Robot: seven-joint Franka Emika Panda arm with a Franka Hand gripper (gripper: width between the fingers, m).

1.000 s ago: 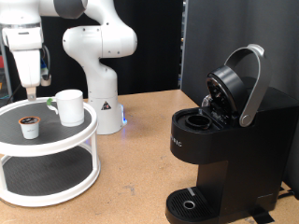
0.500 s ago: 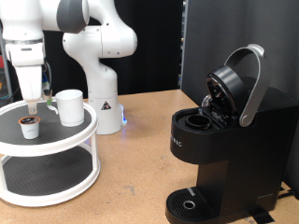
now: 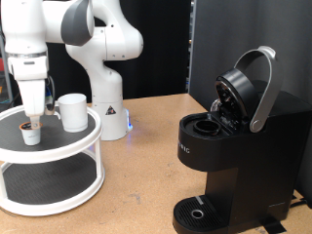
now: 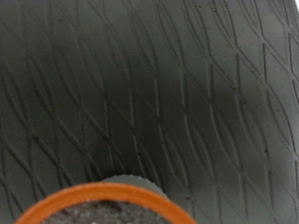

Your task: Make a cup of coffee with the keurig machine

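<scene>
My gripper [image 3: 33, 117] hangs straight down over the small white coffee pod [image 3: 32, 134] on the top tier of the round white stand [image 3: 54, 148], its fingertips just above the pod. The wrist view shows the pod's orange rim and dark top [image 4: 105, 202] very close, on the black mesh mat [image 4: 149, 84]; no fingers show there. The white cup [image 3: 71, 111] stands on the same tier, right of the pod in the exterior view. The black keurig machine [image 3: 229, 146] stands at the exterior view's right with its lid [image 3: 246, 86] raised and the pod chamber [image 3: 207, 125] open.
The white robot base [image 3: 105, 73] stands behind the stand. The stand has a lower tier [image 3: 49, 180] with a black mat. The keurig's drip tray [image 3: 200, 212] sits at the exterior view's bottom. Brown tabletop [image 3: 141, 171] lies between stand and machine.
My gripper has come down towards the pod and shifted slightly, from above the stand's rim to right over the pod. Cup, pod and machine have not moved.
</scene>
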